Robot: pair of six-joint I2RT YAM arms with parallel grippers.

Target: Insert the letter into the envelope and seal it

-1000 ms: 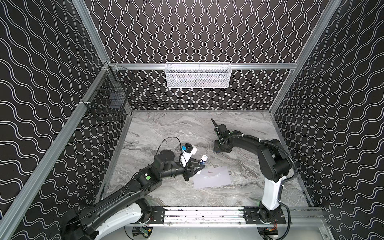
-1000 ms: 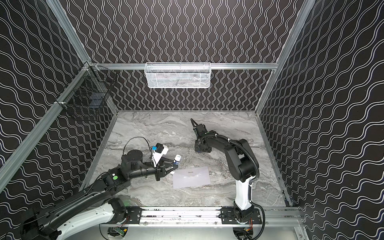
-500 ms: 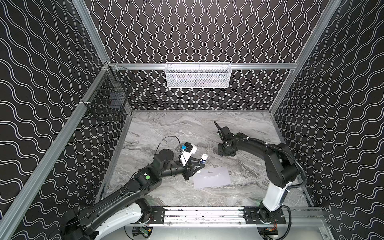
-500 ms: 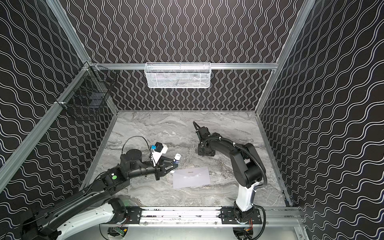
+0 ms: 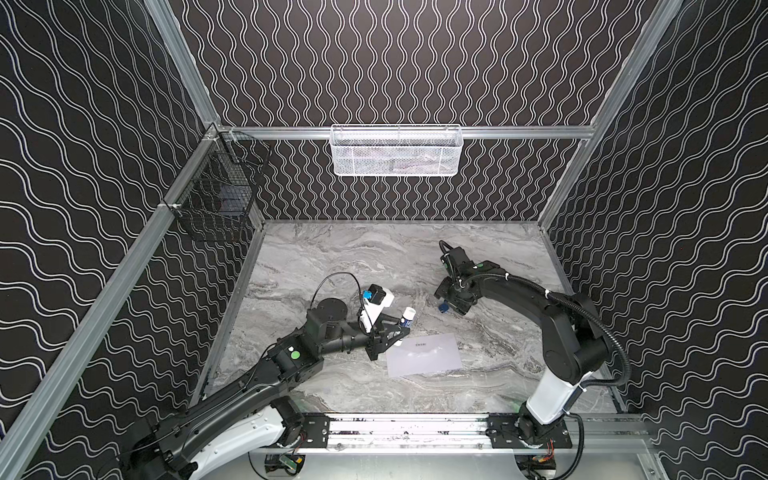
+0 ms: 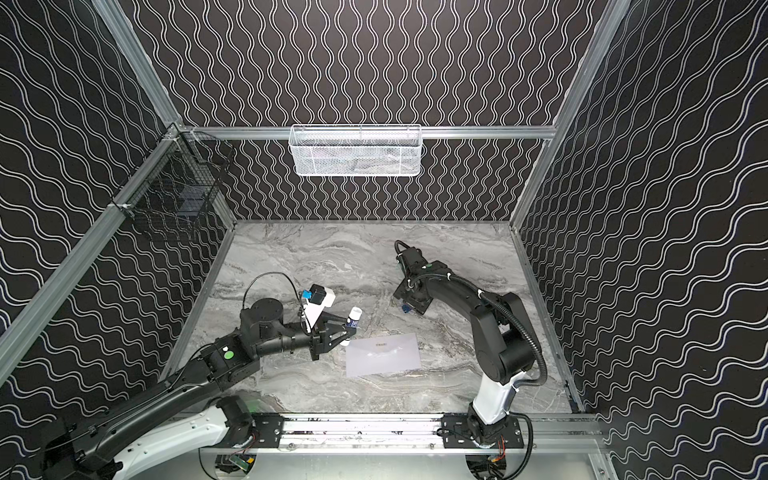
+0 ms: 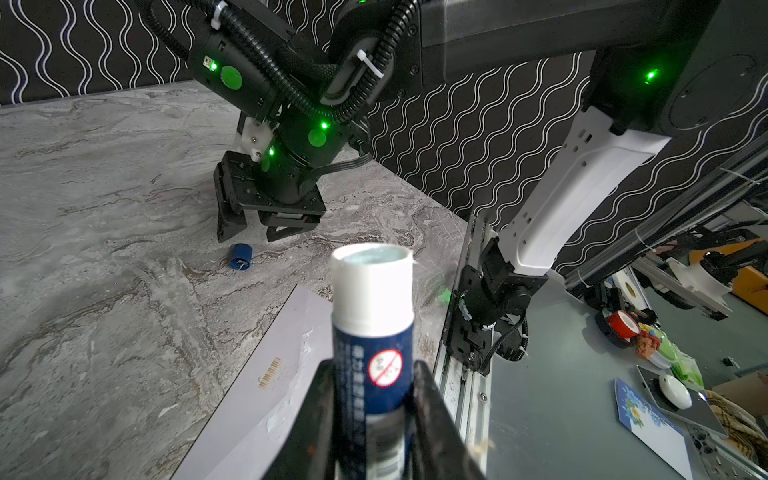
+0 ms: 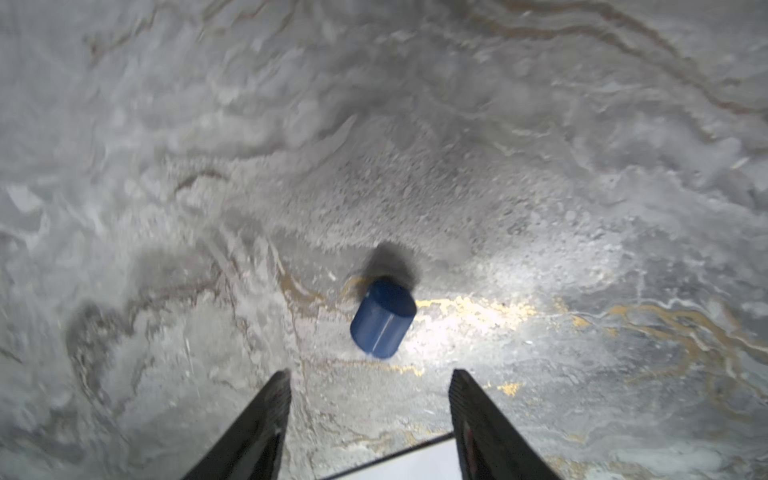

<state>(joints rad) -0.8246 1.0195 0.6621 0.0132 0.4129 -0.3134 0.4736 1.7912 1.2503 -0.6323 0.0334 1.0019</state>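
Grey stone-look table (image 5: 332, 257) fills the floor of a box with black wavy walls. Biggest of the loose things is the envelope (image 5: 424, 355). It lies flat just beside the tips of the left gripper (image 7: 372, 374) and well apart from the right gripper (image 8: 370, 376). Its flap looks folded down, and shiny smears show near its edge in the left wrist view. No letter can be seen anywhere, so I think it is already inside. The left gripper is squeezed tight on a glue stick (image 7: 372, 299), which pokes out past its tips with its white top bare. The right gripper has its jaws wide apart with nothing between them, and it points down at the table. A small blue cap (image 8: 382, 318) lies on its side just in front of those tips, not touching them. So the job looks close to done, and the step now seems to be picking up the cap. Next, the right gripper needs to go forward and down a little so the cap sits between its jaws, then close softly. The cap is round and could roll away if one jaw bumps it first.
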